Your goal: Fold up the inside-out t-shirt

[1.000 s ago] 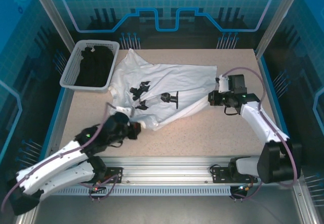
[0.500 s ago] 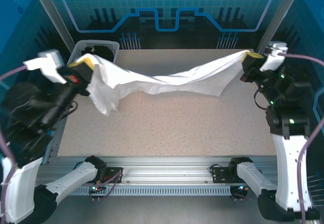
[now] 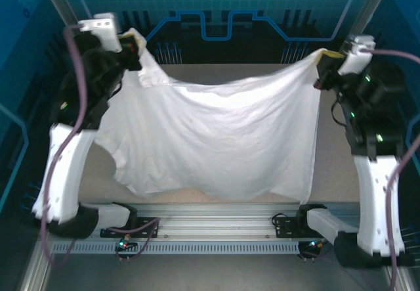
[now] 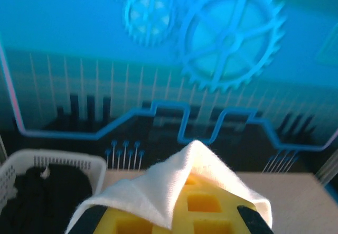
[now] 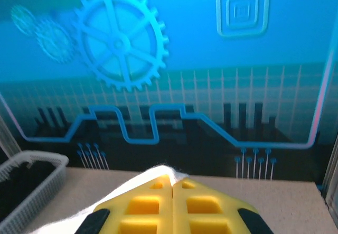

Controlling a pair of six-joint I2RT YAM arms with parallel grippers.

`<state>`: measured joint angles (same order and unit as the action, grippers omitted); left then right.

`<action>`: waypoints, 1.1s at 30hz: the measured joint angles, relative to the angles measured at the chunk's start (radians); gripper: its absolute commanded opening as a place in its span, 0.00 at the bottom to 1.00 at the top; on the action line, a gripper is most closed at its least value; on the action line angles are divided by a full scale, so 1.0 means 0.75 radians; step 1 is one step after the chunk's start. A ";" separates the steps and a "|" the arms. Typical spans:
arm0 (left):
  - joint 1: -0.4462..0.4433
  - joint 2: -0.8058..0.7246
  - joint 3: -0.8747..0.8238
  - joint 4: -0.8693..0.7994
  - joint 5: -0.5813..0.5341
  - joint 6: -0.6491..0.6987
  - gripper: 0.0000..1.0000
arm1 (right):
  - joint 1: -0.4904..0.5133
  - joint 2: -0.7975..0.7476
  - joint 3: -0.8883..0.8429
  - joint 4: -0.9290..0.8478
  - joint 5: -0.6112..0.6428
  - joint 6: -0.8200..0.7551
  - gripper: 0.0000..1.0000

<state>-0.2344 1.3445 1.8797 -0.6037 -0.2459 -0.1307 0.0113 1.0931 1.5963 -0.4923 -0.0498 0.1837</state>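
Note:
The white inside-out t-shirt (image 3: pixel 216 140) hangs spread in the air between both raised arms, its lower hem reaching near the table's front edge. My left gripper (image 3: pixel 134 43) is shut on its upper left corner, high at the back left. In the left wrist view the t-shirt's cloth (image 4: pixel 158 189) drapes over the yellow fingers (image 4: pixel 206 213). My right gripper (image 3: pixel 325 64) is shut on the upper right corner, high at the back right. In the right wrist view a thin edge of the t-shirt (image 5: pixel 150 177) is pinched between the closed yellow fingers (image 5: pixel 142 207).
A white basket (image 4: pixel 58 162) holding a black garment (image 4: pixel 47 192) stands at the back left of the table; the basket (image 5: pixel 31 184) also appears at the left of the right wrist view. The tan table (image 3: pixel 335 166) is bare to the right of the hanging cloth.
Both arms went from low on the table to high up, carrying the shirt's corners. Over the last half second the left gripper rose further and the shirt opened out into a wide hanging sheet.

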 measured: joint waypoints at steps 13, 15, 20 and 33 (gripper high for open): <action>0.075 0.154 0.038 0.072 0.144 -0.003 0.00 | -0.009 0.243 0.011 0.038 0.049 -0.084 0.00; 0.076 0.058 -0.028 0.106 0.169 -0.014 0.00 | -0.010 0.191 0.010 0.034 0.058 -0.098 0.00; 0.076 -0.217 -0.146 0.162 0.235 -0.067 0.00 | -0.018 -0.012 0.010 0.009 0.090 -0.128 0.00; 0.076 -0.649 -0.049 0.276 0.466 -0.189 0.00 | -0.023 -0.438 0.226 -0.103 0.221 -0.209 0.00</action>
<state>-0.1776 0.8577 1.8431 -0.3965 0.1040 -0.2722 -0.0063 0.7647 1.7657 -0.5697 0.1162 0.0269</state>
